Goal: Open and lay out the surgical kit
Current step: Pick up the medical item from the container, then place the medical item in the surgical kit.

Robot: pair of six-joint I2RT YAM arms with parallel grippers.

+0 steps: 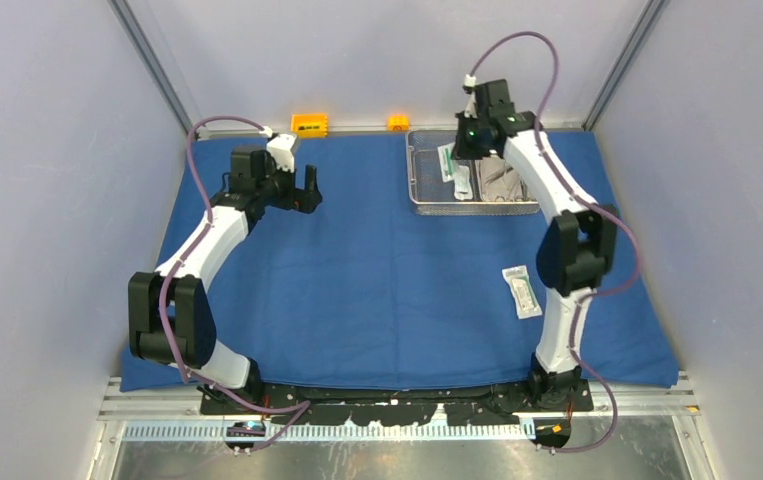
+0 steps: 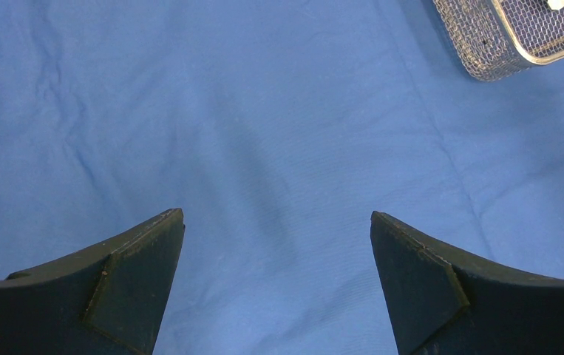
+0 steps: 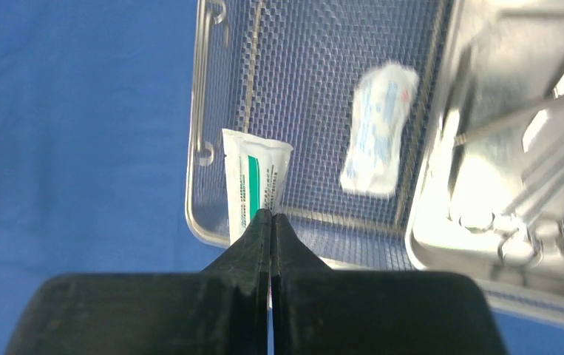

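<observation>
Right pincer (image 3: 270, 216) clenched on the end of a white-green packet (image 3: 253, 185) above the mesh tray (image 3: 194, 148) toward the table's (image 1: 147, 402) far right corner, apparently to lay it beside the second packet (image 1: 522, 291) on the blue cloth (image 1: 357, 280); left pincer (image 2: 275, 214) released, idle.

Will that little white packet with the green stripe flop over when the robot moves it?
Probably a little: the flat white packet with the green stripe looks thin, and the right gripper pinches only one end. It likely weighs very little. Its smooth wrapper might slip from the shut jaws.
</observation>
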